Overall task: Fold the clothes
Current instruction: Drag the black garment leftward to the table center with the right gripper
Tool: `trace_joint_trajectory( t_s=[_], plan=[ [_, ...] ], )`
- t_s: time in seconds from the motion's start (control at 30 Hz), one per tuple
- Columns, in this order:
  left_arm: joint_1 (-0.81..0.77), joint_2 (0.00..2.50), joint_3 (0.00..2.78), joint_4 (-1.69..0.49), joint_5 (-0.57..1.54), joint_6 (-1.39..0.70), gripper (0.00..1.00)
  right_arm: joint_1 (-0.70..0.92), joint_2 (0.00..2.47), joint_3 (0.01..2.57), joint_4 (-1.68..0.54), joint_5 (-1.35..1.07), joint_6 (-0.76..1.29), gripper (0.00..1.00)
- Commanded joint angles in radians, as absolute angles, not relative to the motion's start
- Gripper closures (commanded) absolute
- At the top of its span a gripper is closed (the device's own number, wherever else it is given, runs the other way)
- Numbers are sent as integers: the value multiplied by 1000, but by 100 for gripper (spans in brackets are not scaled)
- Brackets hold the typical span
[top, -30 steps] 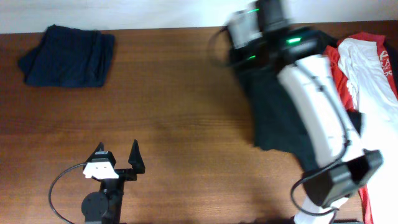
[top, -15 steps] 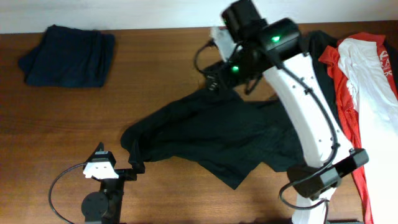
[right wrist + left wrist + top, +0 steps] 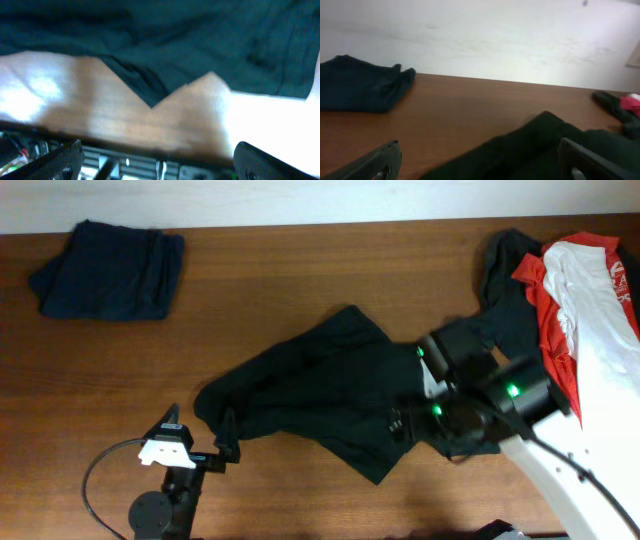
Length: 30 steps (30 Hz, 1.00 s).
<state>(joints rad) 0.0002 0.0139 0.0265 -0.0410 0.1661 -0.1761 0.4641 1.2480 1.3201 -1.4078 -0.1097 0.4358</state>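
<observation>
Claws on both arms stand wide apart, holding nothing. Black garment (image 3: 330,395) lies rumpled and unfolded at the middle of the counter (image 3: 280,280), judged laid out for flattening. Right claw (image 3: 157,157) hovers over its near edge; left claw (image 3: 200,427) sits at its left corner, contact unclear. Folded navy garment (image 3: 110,270) rests far left; unsorted pile (image 3: 590,290) far right.

The right wrist view is blurred throughout. The black garment (image 3: 165,40) is cut off by the top edge and the tabletop (image 3: 125,120) is washed out by glare. Of the right claw (image 3: 159,161), only two dark stubs are seen in the bottom corners. In the overhead view that claw is hidden under the right arm (image 3: 480,395), by which part of the garment is covered too. The red and white pile (image 3: 590,290) is cropped at the right edge. In the left wrist view the navy cloth (image 3: 355,90) is clipped at the left.
</observation>
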Motion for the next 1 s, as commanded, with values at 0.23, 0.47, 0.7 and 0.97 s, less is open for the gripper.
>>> trace_joint_trajectory(
  t_s=[0.23, 0.47, 0.7, 0.97],
  plan=[
    [-4, 1082, 976, -795, 229, -4, 1, 514, 1142, 1056, -1271, -239, 492, 1],
    [250, 1528, 1094, -922, 175, -317, 1, 577, 1153, 1014, -1211, -240, 515, 1],
    [296, 1811, 1093, -955, 363, -325, 7, 577, 1203, 1013, -1150, -241, 519, 1],
    [296, 1935, 1093, -915, 363, -324, 96, 577, 1206, 775, -935, -196, 742, 1]
  ],
)
